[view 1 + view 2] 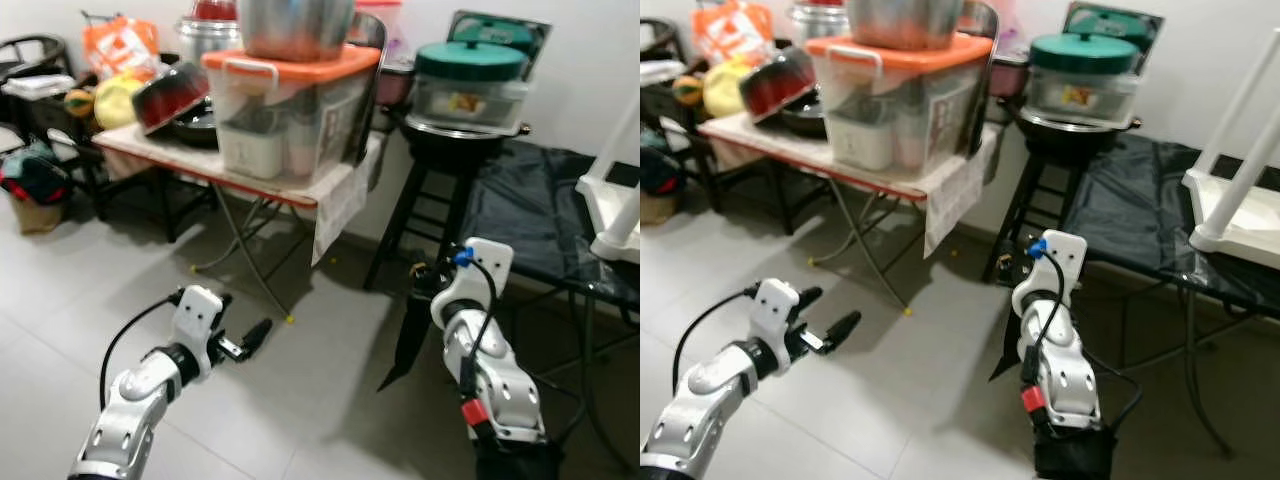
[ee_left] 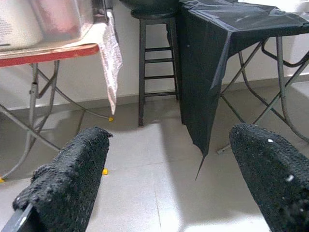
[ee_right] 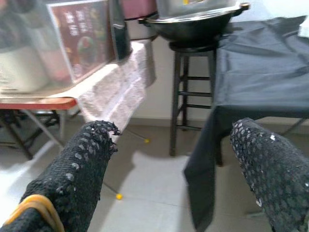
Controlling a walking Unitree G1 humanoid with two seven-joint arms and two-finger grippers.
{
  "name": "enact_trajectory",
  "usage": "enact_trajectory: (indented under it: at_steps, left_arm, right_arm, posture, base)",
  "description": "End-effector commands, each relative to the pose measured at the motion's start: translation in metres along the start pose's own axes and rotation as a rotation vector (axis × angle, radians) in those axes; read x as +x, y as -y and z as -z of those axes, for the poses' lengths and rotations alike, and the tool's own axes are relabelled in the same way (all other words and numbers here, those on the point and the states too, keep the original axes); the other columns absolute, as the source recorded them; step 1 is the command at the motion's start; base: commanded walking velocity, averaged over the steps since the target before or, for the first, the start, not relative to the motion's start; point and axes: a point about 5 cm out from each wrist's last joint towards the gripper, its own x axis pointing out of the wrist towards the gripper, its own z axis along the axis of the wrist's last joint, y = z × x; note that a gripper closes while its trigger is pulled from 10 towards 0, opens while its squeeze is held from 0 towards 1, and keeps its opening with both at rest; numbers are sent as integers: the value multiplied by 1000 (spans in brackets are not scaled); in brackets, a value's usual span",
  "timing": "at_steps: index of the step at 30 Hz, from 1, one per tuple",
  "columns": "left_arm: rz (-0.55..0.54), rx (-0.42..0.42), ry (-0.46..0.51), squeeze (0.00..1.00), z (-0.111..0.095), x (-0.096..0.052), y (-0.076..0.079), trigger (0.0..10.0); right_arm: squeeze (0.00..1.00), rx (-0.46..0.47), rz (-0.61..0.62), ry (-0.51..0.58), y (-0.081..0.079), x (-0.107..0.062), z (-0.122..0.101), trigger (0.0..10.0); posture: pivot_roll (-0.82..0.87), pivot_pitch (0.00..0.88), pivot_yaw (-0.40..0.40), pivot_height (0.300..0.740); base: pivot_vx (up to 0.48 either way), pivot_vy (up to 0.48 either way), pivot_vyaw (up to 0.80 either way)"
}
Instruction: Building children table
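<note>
Item: both grippers, left [image 1: 245, 340], right [image 3: 169, 159], spread, empty. Risk (judged): snagging black cloth [image 1: 530, 210] beneath white table [image 1: 1240, 215].

Both arms are silver, jointed in rounded segments, each ending in a white wrist block. A black cable loops along each forearm; the right one ends at a blue connector [image 1: 461, 256], with a red tag [image 1: 473, 411] lower down. The left gripper [image 1: 243, 341] and right gripper [image 3: 178, 159] have black, rough-textured fingers.
</note>
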Motion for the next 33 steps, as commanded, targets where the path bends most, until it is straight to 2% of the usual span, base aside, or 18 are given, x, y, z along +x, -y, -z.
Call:
enact_trajectory:
  at_steps: [1,6,7,11,13,19,25,28,30,33]
  left_arm:
    - [5,6,-6,0,1,1,3,10000]
    - [-17,21,-22,0,3,2,0,10000]
    - [-21,23,-24,0,3,2,0,10000]
    - [-24,23,-25,0,3,2,0,10000]
    - [-27,22,-27,0,4,2,0,10000]
    - [-28,21,-28,0,5,1,0,10000]
    - [-33,23,-30,0,6,-2,0,10000]
    - [-77,18,-28,0,8,-11,-3,10000]
    - [-92,18,-27,0,9,-13,-3,10000]
    - [-101,14,-25,0,10,-14,-3,10000]
  right_arm:
    - [0,-3,4,-6,2,-1,1,10000]
    - [0,-22,-5,-15,1,0,2,10000]
    - [0,-50,-22,-11,-1,0,2,10000]
    - [0,-43,-25,-7,-1,0,2,10000]
    - [0,-68,-31,-13,-2,0,2,10000]
    - [0,-57,-21,-13,0,0,2,10000]
    - [0,-61,-9,-9,3,-3,5,10000]
    - [0,-250,-129,23,-4,-22,18,10000]
    - [0,-301,-165,30,-7,-29,24,10000]
    - [0,-327,-176,36,-8,-33,27,10000]
  posture:
    - [74,0,-66,740]
    - [74,0,-66,740]
    - [74,0,-67,740]
    - [76,0,-67,740]
    - [76,0,-67,740]
    - [76,0,-67,740]
    - [75,0,-66,740]
    - [79,0,-74,740]
    - [78,0,-74,740]
    - [77,0,-70,740]
  base:
    - [0,0,0]
    - [0,0,0]
    - [0,0,800]
    - [0,0,800]
    - [0,0,647]
    - [0,0,800]
    - [0,0,0]
    - [0,0,0]
    - [0,0,0]
    - [0,0,0]
